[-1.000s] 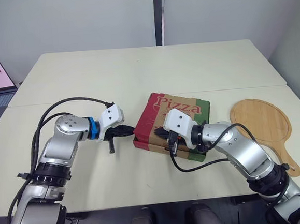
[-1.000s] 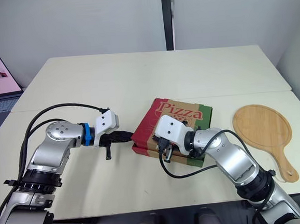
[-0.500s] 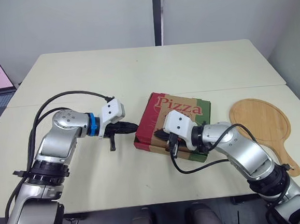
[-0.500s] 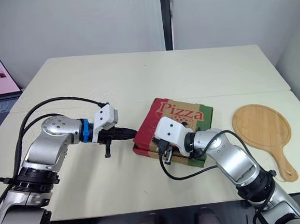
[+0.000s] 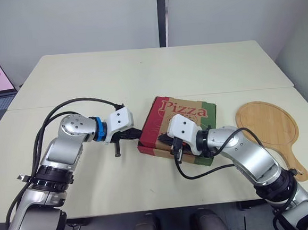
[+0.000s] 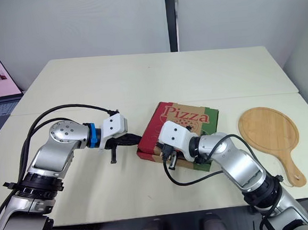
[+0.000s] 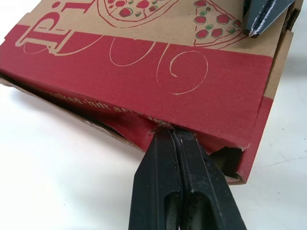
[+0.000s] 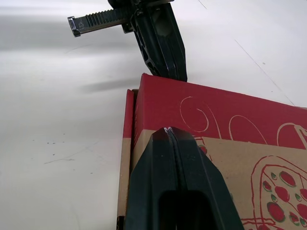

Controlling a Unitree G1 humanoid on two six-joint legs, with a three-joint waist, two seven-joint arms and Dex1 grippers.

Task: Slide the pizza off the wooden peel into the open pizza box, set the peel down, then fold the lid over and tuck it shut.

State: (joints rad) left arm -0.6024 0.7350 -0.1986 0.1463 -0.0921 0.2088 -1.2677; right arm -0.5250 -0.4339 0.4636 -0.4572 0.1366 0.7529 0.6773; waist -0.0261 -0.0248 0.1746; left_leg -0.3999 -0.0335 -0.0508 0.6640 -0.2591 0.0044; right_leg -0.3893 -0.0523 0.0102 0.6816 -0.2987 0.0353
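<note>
Left gripper (image 7: pixel 169 133): 2 fingers pressed together, tips against the left side flap of the pizza box (image 5: pixel 185 114). Right gripper (image 8: pixel 168 130): fingers together, resting on box lid, front-left corner. Both elbows bent.

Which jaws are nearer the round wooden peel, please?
Right: right jaws over the red cardboard pizza box's lid; left jaws touching its side farthest from the round wooden peel.

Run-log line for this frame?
stage: tuck-shut | red-and-brown cardboard pizza box: lid down | left gripper: shut, tips at box side | right gripper: shut, over lid | round wooden peel: on table
</note>
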